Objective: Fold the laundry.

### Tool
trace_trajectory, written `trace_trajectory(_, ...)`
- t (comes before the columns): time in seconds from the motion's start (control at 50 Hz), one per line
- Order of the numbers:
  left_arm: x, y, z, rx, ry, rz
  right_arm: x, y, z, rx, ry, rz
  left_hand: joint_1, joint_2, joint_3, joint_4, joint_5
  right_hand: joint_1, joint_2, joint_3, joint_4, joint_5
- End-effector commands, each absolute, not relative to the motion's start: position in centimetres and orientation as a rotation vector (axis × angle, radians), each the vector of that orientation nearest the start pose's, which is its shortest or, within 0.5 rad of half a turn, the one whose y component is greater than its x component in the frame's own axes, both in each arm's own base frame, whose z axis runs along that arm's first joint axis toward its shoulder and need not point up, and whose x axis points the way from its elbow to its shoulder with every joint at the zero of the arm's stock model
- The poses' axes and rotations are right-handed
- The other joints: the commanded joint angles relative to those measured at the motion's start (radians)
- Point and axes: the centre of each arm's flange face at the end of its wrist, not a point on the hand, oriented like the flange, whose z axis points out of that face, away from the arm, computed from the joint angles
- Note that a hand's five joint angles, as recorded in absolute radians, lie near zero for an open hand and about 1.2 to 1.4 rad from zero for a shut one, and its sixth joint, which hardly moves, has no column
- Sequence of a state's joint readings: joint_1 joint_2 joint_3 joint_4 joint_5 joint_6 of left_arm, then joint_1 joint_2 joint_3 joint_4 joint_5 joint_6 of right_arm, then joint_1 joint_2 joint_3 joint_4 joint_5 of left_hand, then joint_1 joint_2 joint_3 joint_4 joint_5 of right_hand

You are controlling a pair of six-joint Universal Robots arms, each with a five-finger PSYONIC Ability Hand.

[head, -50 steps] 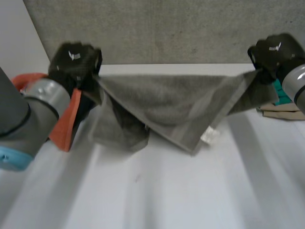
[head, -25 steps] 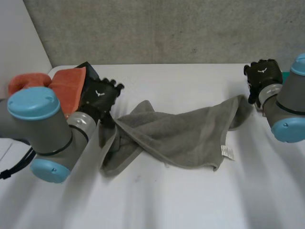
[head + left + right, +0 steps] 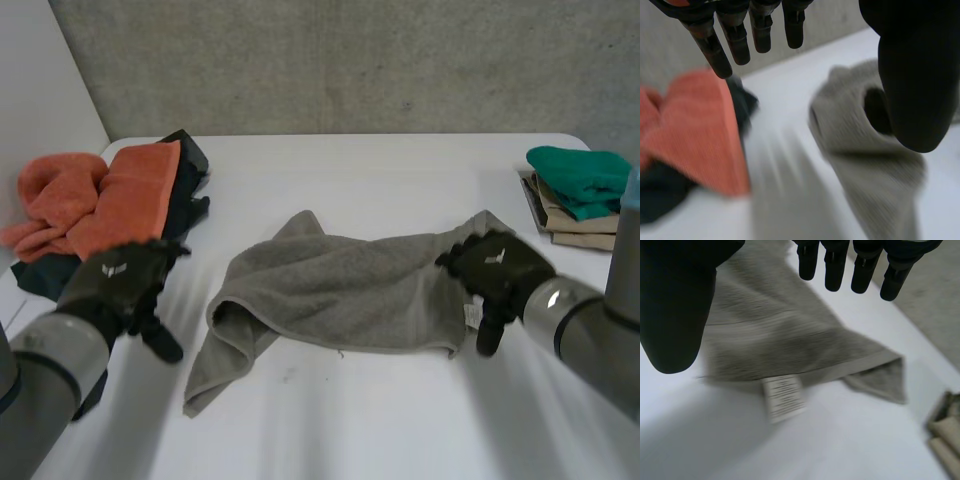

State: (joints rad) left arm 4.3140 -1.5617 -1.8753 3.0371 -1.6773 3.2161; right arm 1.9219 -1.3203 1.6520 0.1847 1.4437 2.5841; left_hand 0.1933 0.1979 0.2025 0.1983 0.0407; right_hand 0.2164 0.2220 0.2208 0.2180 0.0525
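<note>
The grey towel (image 3: 340, 285) lies rumpled on the worktop (image 3: 400, 420) between our hands, both spread empty: left hand (image 3: 120, 288) near its bunched end, right hand (image 3: 497, 268) over, perhaps touching, the labelled corner. We judge it soft, limp, best pinched at two corners.

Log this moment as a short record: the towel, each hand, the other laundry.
towel: crumpled grey terry towel, unfolded on the white table
left hand: open, beside the towel, holding nothing
right hand: open, over the towel's edge by its white label
other laundry: orange towel pile at the left; green cloth on a folded stack at the right
</note>
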Motion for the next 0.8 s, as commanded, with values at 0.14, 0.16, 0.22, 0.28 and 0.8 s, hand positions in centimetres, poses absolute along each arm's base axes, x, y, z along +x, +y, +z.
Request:
trace_trajectory(0.14, -20.0, -17.8, 16.9, 0.445, 2.944, -1.398, 24.6, -22.9, 14.5, -1.229, 2.325, -1.554, 0.008, 0.004, -0.001, 0.003, -0.014, 0.243, 0.237, 0.238, 0.241, 0.232)
trace_trajectory(0.16, -20.0, -17.8, 16.6, 0.447, 2.942, -1.388, 24.7, -23.0, 14.2, -1.228, 2.327, -1.551, 0.008, 0.004, -0.001, 0.003, -0.014, 0.260, 0.255, 0.256, 0.259, 0.250)
trace_trajectory(0.22, -20.0, -18.4, 15.7, 0.455, 2.920, -1.377, 24.8, -23.8, 13.3, -1.216, 2.328, -1.575, 0.011, 0.007, 0.002, 0.006, -0.011, 0.345, 0.340, 0.341, 0.344, 0.335)
trace_trajectory(0.28, -20.0, -18.9, 15.0, 0.475, 2.889, -1.385, 25.0, -24.5, 12.5, -1.215, 2.319, -1.606, 0.026, 0.021, 0.017, 0.021, 0.004, 0.404, 0.398, 0.400, 0.402, 0.393)
trace_trajectory(0.8, -22.2, -21.0, 13.6, 0.609, 2.810, -1.479, 22.4, -27.7, 17.6, -1.009, 2.281, -1.887, 0.431, 0.426, 0.422, 0.426, 0.409, 1.180, 1.174, 1.176, 1.178, 1.169)
